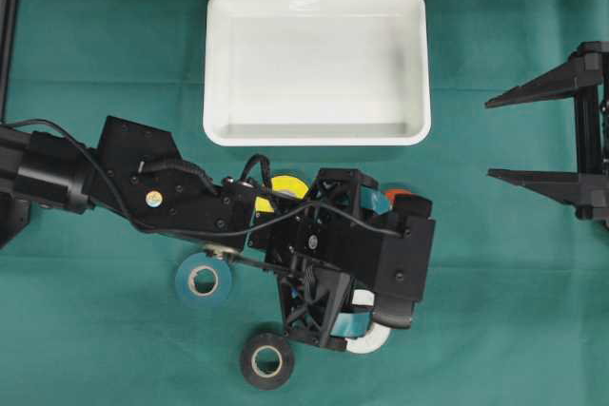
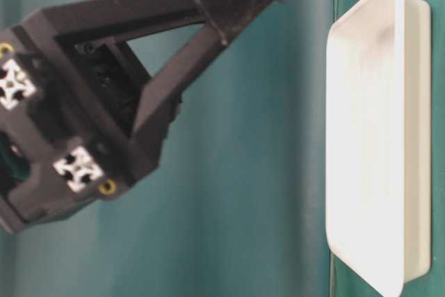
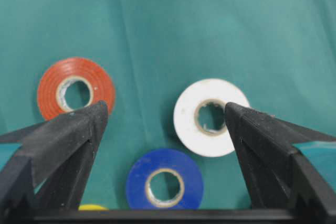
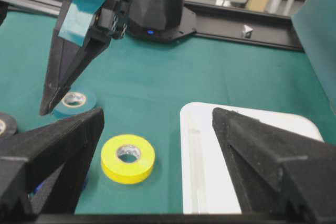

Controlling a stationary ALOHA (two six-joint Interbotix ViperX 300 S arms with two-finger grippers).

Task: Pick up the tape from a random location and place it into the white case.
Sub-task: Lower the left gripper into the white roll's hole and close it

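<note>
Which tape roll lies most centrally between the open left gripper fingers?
The blue roll. It lies in the gap; the white and red rolls sit beside the fingers.

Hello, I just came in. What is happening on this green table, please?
A two-armed robot is sorting tape rolls. The left gripper, open, hovers above the red tape roll, white tape roll and blue tape roll, holding nothing. The right gripper waits open at the side. The large shallow white plastic case holds no tape.
</note>
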